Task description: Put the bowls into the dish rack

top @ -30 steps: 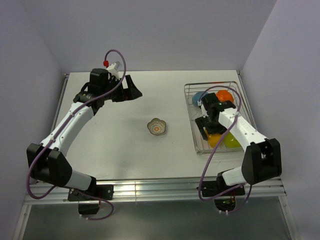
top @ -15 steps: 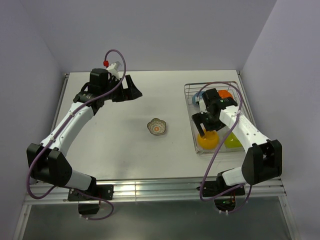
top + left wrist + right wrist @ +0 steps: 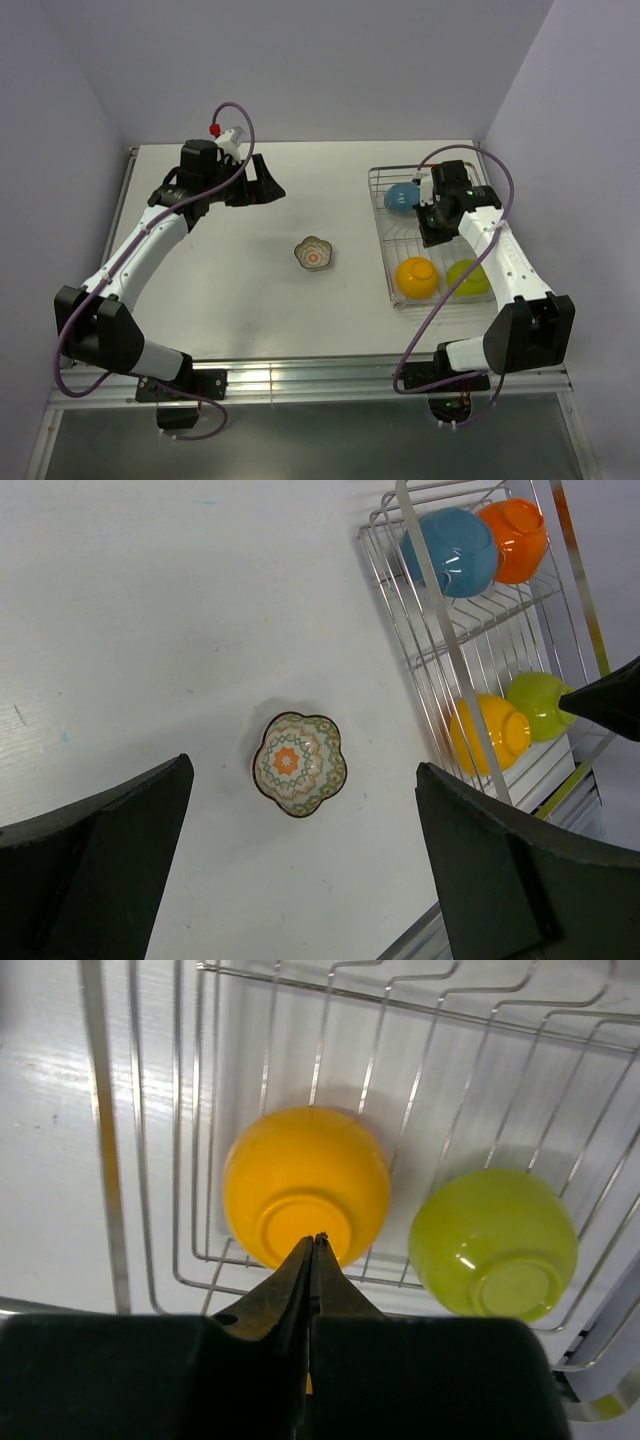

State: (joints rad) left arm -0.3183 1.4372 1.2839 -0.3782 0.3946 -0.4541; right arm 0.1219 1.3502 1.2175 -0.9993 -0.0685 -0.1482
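Observation:
The dish rack (image 3: 385,250) stands at the right of the table. In it lie upside down a blue bowl (image 3: 402,196), a yellow-orange bowl (image 3: 416,277) and a lime-green bowl (image 3: 466,276). The left wrist view also shows an orange bowl (image 3: 513,538) beside the blue bowl (image 3: 450,550). My right gripper (image 3: 432,226) hovers over the rack's middle, shut and empty, its tips (image 3: 315,1240) above the yellow-orange bowl (image 3: 305,1195). The floral scalloped dish (image 3: 314,254) sits upright on the table, left of the rack. My left gripper (image 3: 265,180) hangs open, high and far-left of it.
A metal rail (image 3: 300,378) runs along the table's near edge. Walls close in on the left, back and right. The right arm's purple cable (image 3: 425,320) loops over the rack's near edge.
The right gripper let go of the yellow-orange bowl in the rack's near-left part, drew back toward the far side and shut. The left arm stayed still.

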